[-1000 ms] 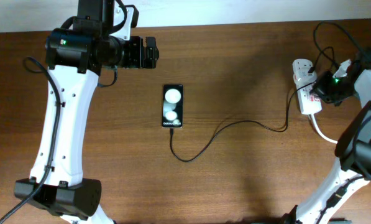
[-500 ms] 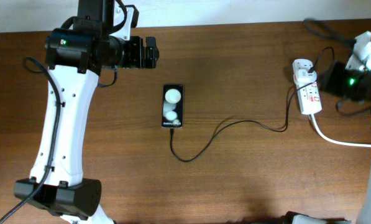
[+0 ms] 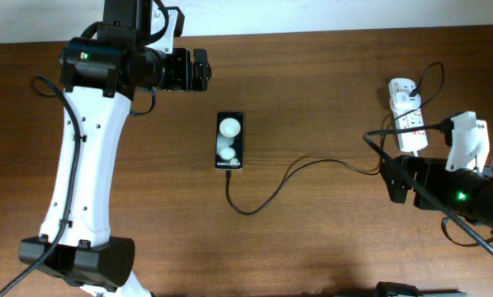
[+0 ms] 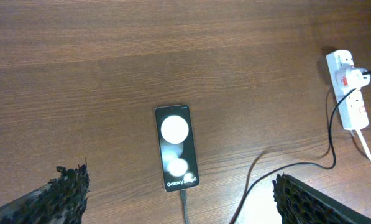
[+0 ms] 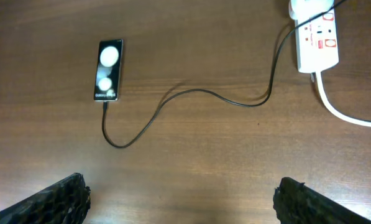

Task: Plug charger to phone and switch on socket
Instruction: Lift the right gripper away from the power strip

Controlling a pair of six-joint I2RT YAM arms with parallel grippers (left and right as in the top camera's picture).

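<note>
The black phone (image 3: 229, 140) lies face up mid-table, with two white spots and "Galaxy" lettering (image 4: 176, 147) (image 5: 108, 70). The charger (image 3: 312, 165) is a thin black cable. Its tip meets the phone's lower edge (image 4: 183, 202), and it curves right to the white socket (image 3: 407, 115) (image 4: 350, 87) (image 5: 319, 37). My left gripper (image 3: 202, 70) (image 4: 179, 183) hovers open behind the phone, holding nothing. My right gripper (image 3: 390, 178) (image 5: 182, 186) is open and empty, in front of the socket and apart from it.
A thick white cord (image 5: 343, 115) runs from the socket toward the right edge. A white plug (image 4: 354, 77) sits in the socket's far end. The left arm's base (image 3: 77, 260) stands at the front left. Bare wood lies between the phone and the socket.
My right gripper has pulled back from the socket toward the table's front and has opened. The left arm, phone and cable have not moved.
</note>
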